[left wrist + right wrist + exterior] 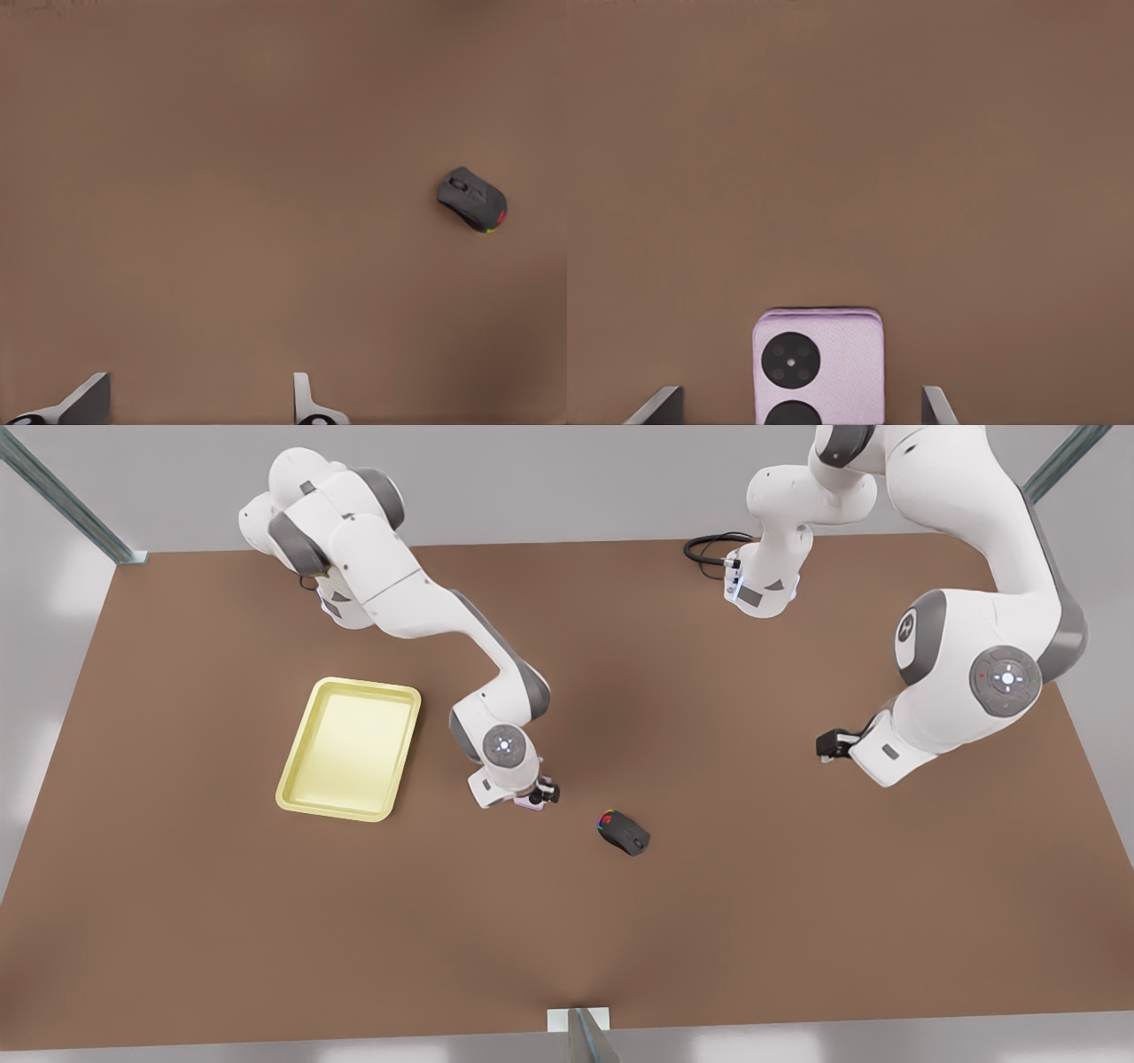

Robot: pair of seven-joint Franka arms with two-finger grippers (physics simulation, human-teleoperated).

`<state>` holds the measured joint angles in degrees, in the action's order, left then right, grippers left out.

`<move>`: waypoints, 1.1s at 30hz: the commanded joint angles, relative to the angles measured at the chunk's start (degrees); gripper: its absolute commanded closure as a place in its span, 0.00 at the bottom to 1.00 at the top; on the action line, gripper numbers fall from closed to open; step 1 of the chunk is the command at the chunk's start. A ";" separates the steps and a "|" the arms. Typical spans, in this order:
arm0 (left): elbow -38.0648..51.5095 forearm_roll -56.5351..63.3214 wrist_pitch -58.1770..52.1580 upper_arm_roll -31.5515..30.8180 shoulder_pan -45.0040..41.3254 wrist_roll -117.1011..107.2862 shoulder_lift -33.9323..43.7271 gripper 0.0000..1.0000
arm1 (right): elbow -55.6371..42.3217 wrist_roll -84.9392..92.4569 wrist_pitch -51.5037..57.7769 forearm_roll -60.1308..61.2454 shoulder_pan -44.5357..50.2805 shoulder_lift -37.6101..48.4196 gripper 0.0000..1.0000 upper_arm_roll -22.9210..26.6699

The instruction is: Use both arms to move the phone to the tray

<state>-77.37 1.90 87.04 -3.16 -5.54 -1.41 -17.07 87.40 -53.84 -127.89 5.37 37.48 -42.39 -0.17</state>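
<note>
Right gripper point(542, 793), fingers spread astride one phone point(819, 367), beside one tray point(350, 746); open table point(797, 921) between. Left gripper point(827, 745) well off, fingers spread

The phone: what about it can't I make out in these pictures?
- Front view: the right arm covers most of the phone, leaving a pink sliver.
- Right wrist view: the picture's edge cuts off the phone's near end, halving the second camera circle.
- Its underside is hidden in both views.

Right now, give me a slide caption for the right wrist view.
Right hand open astride the pink-lilac phone lying on the brown table.
</note>
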 commanded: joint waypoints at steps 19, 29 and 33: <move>0.12 -0.05 1.38 1.14 0.00 4.40 -1.65 0.00 | 0.14 -4.17 -3.68 -3.35 0.93 -4.10 0.00 -0.45; 0.12 -0.05 1.91 1.14 0.00 4.48 -2.09 0.00 | -0.83 -5.05 -3.50 -2.29 0.40 -5.33 0.00 -0.45; 0.12 -0.05 1.91 1.22 0.00 4.40 -2.09 0.00 | -0.57 -4.96 -3.50 -2.29 0.84 -5.33 0.00 -0.62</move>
<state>-77.28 1.82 88.75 -1.95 -5.54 2.33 -19.30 86.78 -58.54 -131.39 2.98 38.23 -47.77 -0.87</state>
